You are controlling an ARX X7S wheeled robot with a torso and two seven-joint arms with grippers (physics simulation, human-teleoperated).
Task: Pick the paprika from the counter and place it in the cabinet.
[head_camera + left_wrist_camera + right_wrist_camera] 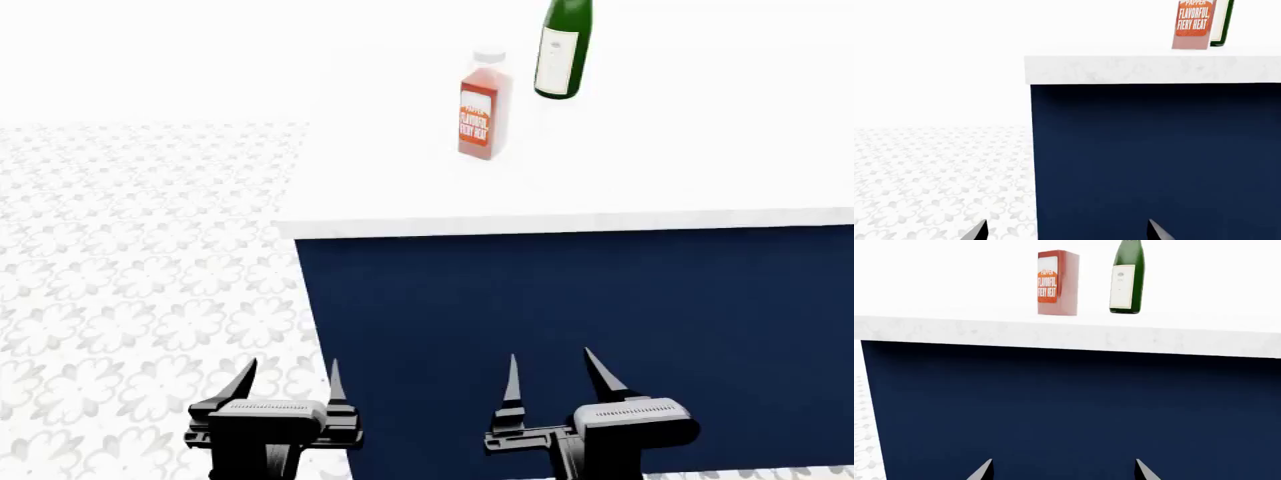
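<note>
i am holding my left gripper (287,380) and right gripper (550,372) wide, low before the desk (400,205), the paprika (482,104) standing well beyond them.

The paprika (1057,283) stands upright beside a green wine bottle (1127,277) on the white counter (1067,332), above the right gripper (1063,471), its fingertips spread apart.

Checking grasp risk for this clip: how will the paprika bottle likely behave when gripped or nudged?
The paprika looks rigid, and its flat sides should suit a parallel grip. It stands tall on a narrow base, so a push near its white cap could tip it. The wine bottle stands close behind, so a tip might strike it.
</note>
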